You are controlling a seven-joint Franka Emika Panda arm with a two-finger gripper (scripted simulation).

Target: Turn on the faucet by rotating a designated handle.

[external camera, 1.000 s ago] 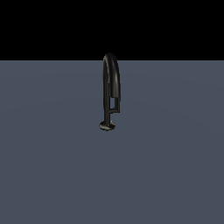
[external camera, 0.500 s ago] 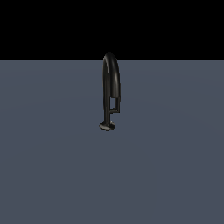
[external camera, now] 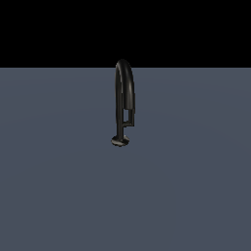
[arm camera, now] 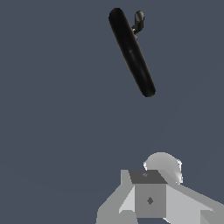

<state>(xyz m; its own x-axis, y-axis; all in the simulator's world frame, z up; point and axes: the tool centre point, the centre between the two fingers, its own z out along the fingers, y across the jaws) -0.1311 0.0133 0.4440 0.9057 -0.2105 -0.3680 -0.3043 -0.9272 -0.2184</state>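
The faucet is a glossy black arched tube standing upright on a small round base on the grey-blue floor, in the middle of the exterior view. The handle is a thin black L-shaped rod branching from the stem, under the arch's free end, on the exterior view's right. In the wrist view I look down on the faucet as a slanted black bar, with the handle poking out beside one end. My gripper shows only as grey blocks at the frame's edge, well apart from the faucet, touching nothing. The arm is absent from the exterior view.
A flat grey-blue floor runs all around the faucet, up to a black background at the far edge.
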